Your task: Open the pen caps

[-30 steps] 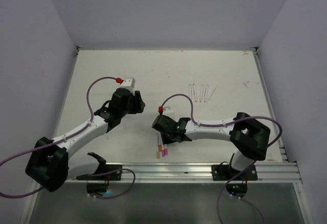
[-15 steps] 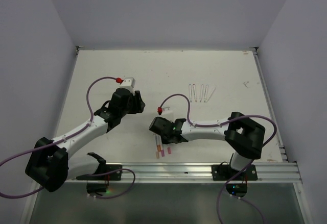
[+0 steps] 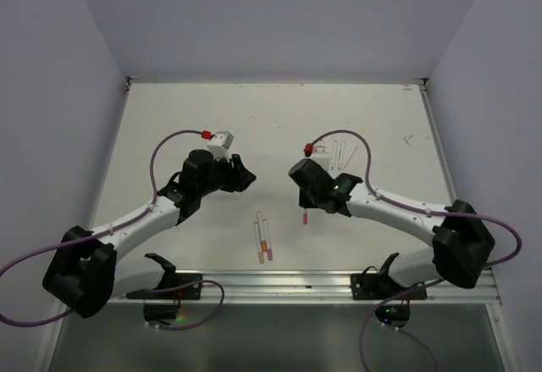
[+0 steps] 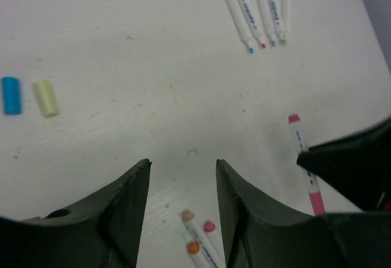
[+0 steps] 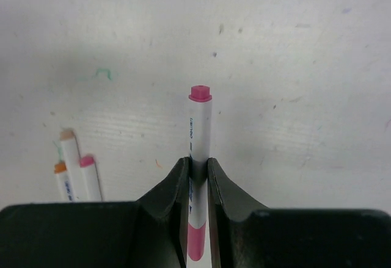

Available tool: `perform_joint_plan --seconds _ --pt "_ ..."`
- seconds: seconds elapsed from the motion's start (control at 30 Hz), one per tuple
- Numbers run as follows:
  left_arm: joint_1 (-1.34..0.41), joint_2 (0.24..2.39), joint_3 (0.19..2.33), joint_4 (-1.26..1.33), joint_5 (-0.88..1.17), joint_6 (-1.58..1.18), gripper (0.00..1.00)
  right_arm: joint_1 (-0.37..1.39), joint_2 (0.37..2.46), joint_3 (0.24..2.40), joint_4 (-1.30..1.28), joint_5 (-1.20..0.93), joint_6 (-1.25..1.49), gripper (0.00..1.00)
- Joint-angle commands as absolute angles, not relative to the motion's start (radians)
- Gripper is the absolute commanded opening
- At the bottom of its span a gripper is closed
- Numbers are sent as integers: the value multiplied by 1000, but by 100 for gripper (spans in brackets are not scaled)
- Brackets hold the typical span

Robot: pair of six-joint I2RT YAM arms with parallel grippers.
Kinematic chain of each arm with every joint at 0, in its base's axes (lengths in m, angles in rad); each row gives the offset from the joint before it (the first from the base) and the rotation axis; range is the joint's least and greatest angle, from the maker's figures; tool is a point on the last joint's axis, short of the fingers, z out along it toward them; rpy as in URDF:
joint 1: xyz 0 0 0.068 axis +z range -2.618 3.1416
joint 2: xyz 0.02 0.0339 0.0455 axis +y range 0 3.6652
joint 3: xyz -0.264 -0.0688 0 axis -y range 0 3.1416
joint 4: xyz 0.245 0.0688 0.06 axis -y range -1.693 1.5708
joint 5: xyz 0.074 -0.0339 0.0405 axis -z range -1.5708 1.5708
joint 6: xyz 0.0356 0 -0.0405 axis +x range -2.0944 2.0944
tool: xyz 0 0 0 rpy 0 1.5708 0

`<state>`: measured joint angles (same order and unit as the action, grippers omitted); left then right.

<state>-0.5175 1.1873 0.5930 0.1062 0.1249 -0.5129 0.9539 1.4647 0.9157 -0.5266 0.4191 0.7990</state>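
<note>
My right gripper [image 3: 308, 206] is shut on a white-barrelled pen with pink ends [image 5: 200, 126] and holds it above the table; its pink cap end [image 3: 305, 218] hangs below the jaws. The same pen shows in the left wrist view [image 4: 303, 152]. My left gripper [image 3: 242, 175] is open and empty [image 4: 182, 171], to the left of the right one. Three pens [image 3: 263, 238] with tan, orange and pink ends lie side by side near the front edge, below my left fingers [image 4: 197, 243]. Loose blue [image 4: 10, 94] and pale yellow [image 4: 46, 97] caps lie on the table.
Several more white pens [image 3: 337, 152] lie in a row at the back right, also in the left wrist view [image 4: 256, 8]. Purple cables [image 3: 157, 156] loop from both arms. A metal rail [image 3: 322, 283] runs along the front edge.
My right gripper has lifted the pink pen from the group near the front edge and carried it right and back. My left gripper has shifted slightly right.
</note>
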Motion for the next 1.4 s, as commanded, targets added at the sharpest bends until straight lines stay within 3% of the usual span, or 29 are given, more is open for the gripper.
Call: perform_joint_plan --seconds 0.0,0.17,0.37,0.9,1.2,1.37 --pt "-520 1209 529 376 406 -541 50 844 1312 902 -459 365 706 0" --pt "-592 1268 453 651 534 -630 52 815 1152 887 -298 298 678 0" --pt "-658 1339 417 911 593 -761 59 813 1127 884 -189 253 684 0" --pt "-683 1502 456 1170 647 -948 63 813 1103 833 -86 238 706 0" --pt "-692 1531 492 1141 623 -960 56 813 1137 818 -45 219 729 0" --pt "-698 1543 517 1097 614 -956 44 813 1137 807 -29 224 738 0"
